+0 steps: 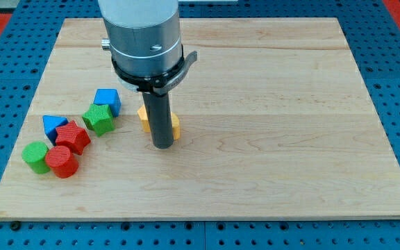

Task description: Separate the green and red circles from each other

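The green circle (35,155) lies near the board's left edge, touching the red circle (62,162) on its right. My tip (162,146) rests on the board to the right of them, well apart from both. Two yellow blocks (174,126) sit right behind the rod, one on each side, partly hidden by it.
A red star-like block (73,137) sits just above the red circle, with a blue triangular block (52,125) to its left. A green block (99,118) and a blue block (107,101) lie further up. The wooden board (269,139) sits on a blue pegboard.
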